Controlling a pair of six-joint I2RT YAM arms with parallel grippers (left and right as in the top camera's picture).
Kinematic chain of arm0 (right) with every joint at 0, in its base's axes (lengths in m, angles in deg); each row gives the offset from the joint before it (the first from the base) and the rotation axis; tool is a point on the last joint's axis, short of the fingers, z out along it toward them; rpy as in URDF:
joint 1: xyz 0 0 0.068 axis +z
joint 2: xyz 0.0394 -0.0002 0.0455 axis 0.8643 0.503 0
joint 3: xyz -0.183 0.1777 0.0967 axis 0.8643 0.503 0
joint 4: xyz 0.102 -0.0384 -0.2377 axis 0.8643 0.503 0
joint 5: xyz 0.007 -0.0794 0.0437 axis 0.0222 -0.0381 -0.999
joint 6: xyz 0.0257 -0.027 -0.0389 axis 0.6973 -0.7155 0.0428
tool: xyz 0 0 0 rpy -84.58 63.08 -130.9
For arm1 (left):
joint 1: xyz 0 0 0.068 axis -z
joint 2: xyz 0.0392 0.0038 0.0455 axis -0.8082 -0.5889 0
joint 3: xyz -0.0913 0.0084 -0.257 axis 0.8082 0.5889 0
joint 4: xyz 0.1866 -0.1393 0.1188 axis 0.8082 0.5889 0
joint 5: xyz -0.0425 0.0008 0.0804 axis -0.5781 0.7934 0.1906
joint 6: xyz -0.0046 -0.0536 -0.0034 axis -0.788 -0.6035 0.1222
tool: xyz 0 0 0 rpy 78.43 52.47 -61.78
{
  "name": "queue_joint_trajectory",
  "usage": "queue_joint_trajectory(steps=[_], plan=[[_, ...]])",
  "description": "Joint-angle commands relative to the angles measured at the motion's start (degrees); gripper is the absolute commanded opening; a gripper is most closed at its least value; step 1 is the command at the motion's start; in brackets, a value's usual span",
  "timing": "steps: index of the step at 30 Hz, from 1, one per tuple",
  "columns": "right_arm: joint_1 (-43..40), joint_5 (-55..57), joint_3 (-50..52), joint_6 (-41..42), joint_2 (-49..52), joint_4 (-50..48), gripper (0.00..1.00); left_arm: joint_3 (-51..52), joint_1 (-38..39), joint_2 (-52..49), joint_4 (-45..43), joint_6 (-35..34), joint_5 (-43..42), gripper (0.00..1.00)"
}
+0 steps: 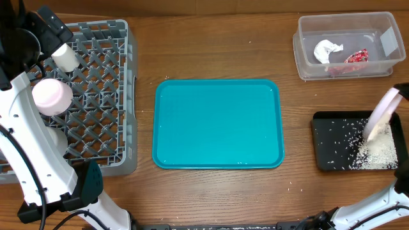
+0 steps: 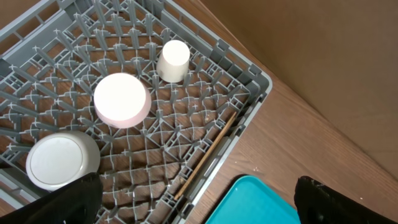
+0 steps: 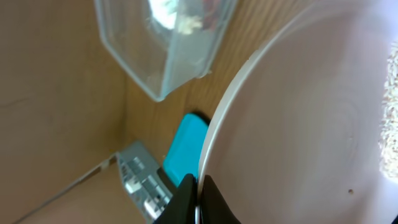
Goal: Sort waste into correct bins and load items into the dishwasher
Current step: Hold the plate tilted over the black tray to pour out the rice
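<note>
Wooden bench, brown grain, fills the overhead view. Teal tray sits at centre frame.

Upper left: grey rack with lattice floor. Inside it, a small white cup stands mouth down, with a pink bowl near it, also mouth down. A second bowl lies further toward the lower left of the left wrist view, apart from the first. A thin wooden stick lies along the rack's near wall.

Left tool hangs above the rack, jaws wide apart, nothing between them.

Upper right: clear tub with a white label on its wall. A crumpled napkin and a red wrapper lie inside, side by side.

Right edge: black tray, below the tub. White crumbs are heaped at its lower right and scattered across the rest.

Right tool is clamped on the rim of the plate. The plate is tilted steeply over the black tray, lower edge down at the crumb heap; cannot tell whether it touches.
</note>
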Motion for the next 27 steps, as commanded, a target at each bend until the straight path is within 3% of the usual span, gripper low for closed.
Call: queue_joint_trajectory(steps=[1, 8, 27], plan=[[0.20, -7.17, -1.44, -6.32, -1.77, 0.81, 0.04, -0.11, 0.00, -0.04, -0.09, 0.07, 0.15, 1.00], [0.15, -7.32, -1.44, -6.51, -1.64, 4.42, 0.04, -0.11, 0.00, -0.04, -0.09, 0.07, 0.15, 1.00], [1.07, -8.87, -1.11, -8.46, -1.40, 3.19, 0.04, -0.11, 0.02, -0.04, -0.09, 0.07, 0.15, 1.00]])
